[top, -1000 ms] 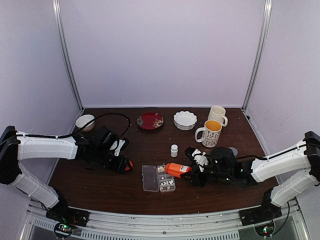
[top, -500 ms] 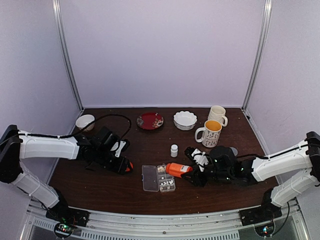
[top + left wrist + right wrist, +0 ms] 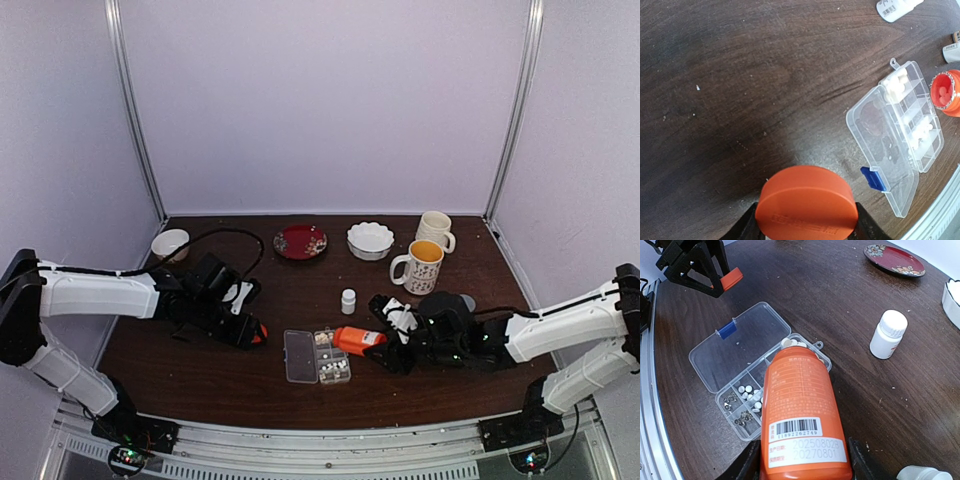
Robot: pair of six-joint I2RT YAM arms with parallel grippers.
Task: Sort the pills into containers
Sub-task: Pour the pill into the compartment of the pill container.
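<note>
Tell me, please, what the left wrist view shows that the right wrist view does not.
Only the left wrist view looks into the open mouth of the orange bottle. Only the right wrist view shows its barcode label, the red plate and the right hand gripping the bottle. Both show the open pill box holding pills, and the orange cap in the left hand.

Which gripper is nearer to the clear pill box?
Right. The right gripper holds the orange bottle tipped over the pill box; the left gripper, holding the orange cap, is apart to its left.
</note>
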